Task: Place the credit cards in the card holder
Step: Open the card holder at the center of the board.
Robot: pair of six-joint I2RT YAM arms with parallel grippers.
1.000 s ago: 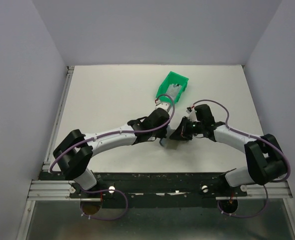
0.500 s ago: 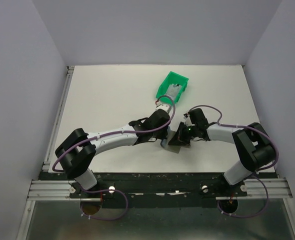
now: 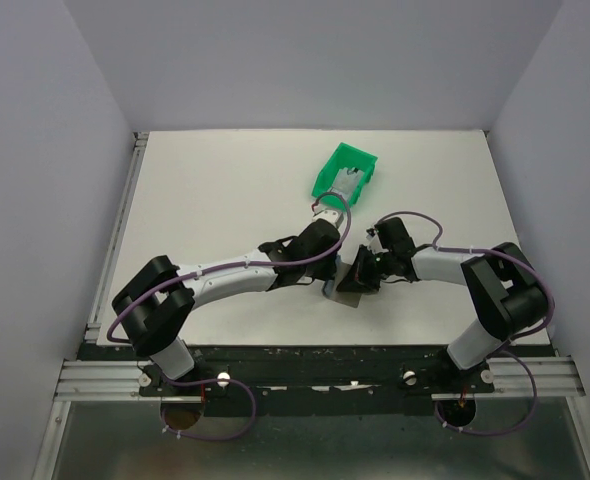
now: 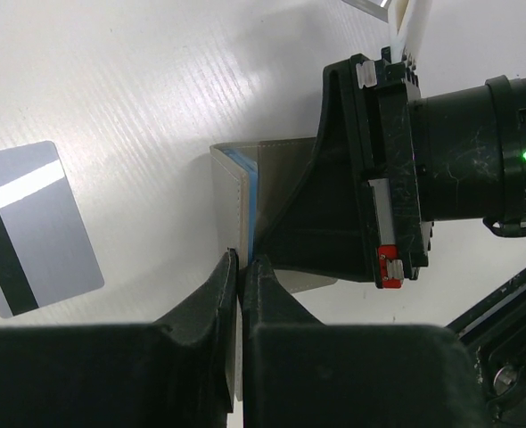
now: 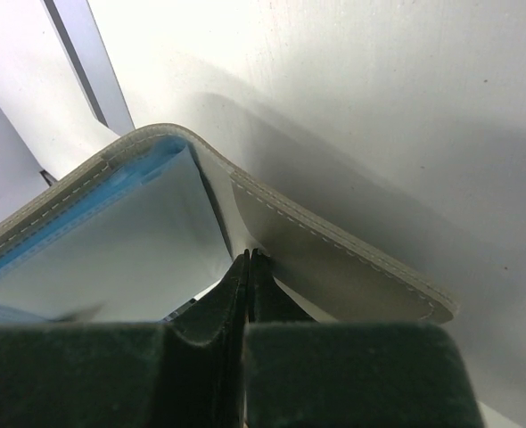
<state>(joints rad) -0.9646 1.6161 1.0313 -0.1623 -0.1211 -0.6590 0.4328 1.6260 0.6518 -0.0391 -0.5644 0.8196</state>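
The card holder (image 3: 348,297) is a grey-brown wallet with a light blue inside, held partly open between both grippers near the table's middle front. My left gripper (image 4: 242,260) is shut on one stitched flap of the card holder (image 4: 231,183). My right gripper (image 5: 250,256) is shut on the other flap (image 5: 343,254), and its black body (image 4: 370,178) shows in the left wrist view. One silver credit card (image 4: 31,227) with a dark stripe lies flat on the table left of the wallet. It is hidden under my left arm in the top view.
A green plastic bin (image 3: 343,168) lies tilted at the back centre with a whitish thing inside. The two arms (image 3: 275,270) (image 3: 445,265) meet close together. A metal rail runs along the table's left edge (image 3: 125,220).
My right arm has folded in and its gripper has shifted lower and slightly nearer with the wallet. The left gripper has stayed almost in place. Both stay shut.
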